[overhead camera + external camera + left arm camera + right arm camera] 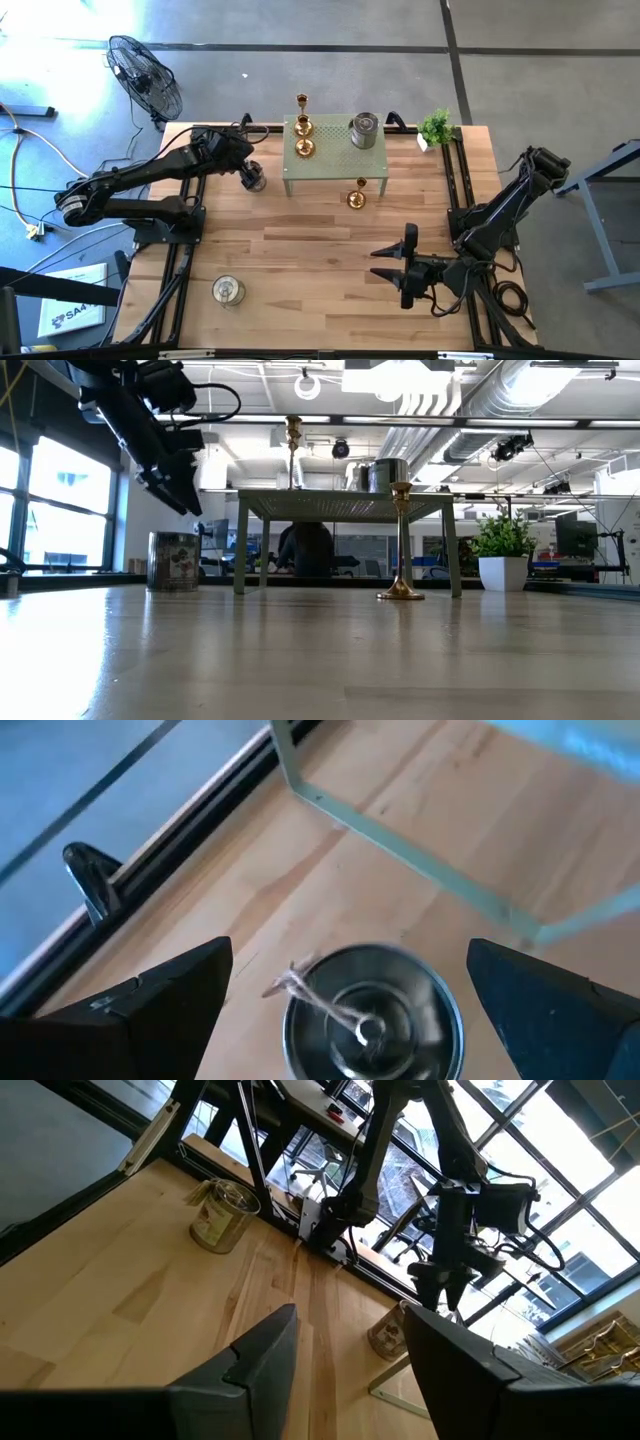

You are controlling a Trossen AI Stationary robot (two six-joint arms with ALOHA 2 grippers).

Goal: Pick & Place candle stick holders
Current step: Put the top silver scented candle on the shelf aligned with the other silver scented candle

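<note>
Your left gripper (pixel 252 178) hangs above a silver jar (pixel 372 1018) that stands on the tabletop (pixel 300 260) just left of the small green stand (pixel 335 160); its jaws are spread wide, one on each side of the jar and clear of it.

Your right gripper (pixel 392 265) waits well above the front right of the tabletop, jaws partly apart and holding nothing.

Items you have on the stand: two gold holders (pixel 304 137) at its left side and a second silver jar (pixel 364 131) at its right.

A tall gold holder (pixel 301 102) shows at the stand's far left corner.

Another gold holder (pixel 357 196) stands on the tabletop in front of the stand.

A third jar (pixel 228 291) sits at the front left.

A potted plant (pixel 436 127) is at the far right corner.
</note>
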